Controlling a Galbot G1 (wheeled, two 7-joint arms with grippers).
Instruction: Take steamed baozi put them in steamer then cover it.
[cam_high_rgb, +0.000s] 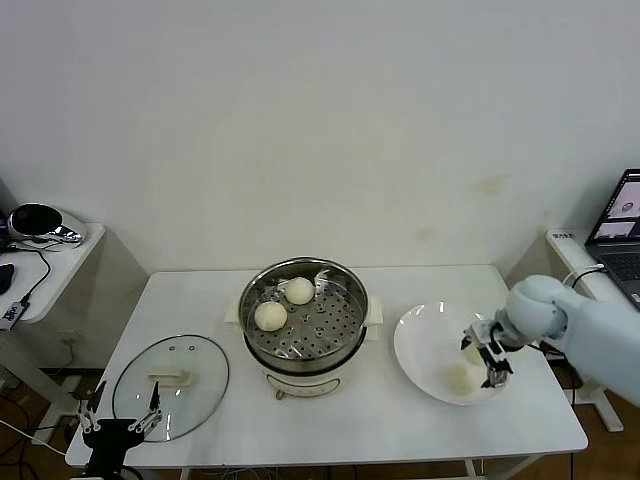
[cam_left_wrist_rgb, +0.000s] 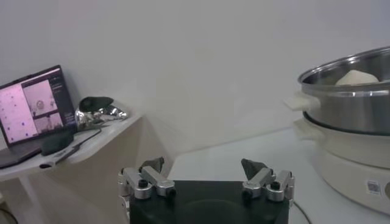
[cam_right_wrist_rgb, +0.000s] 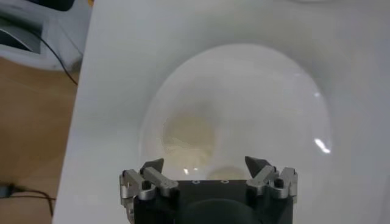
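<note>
Head view | steamer (cam_high_rgb: 303, 318): 2 baozi (cam_high_rgb: 271, 315) | plate (cam_high_rgb: 425, 345): 2 | right pincer (cam_high_rgb: 485, 358) spread | left pincer (cam_high_rgb: 121, 422) spread

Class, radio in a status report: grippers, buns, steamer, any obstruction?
Right gripper open over plate, two baozi there. Left gripper open, idle by lid. Two baozi in steamer, uncovered. Nothing blocking.

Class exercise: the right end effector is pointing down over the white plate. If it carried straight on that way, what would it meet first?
Probably a baozi on the plate: the open right end effector points down at it. A second baozi sits close under it, so depth leaves some doubt.
</note>
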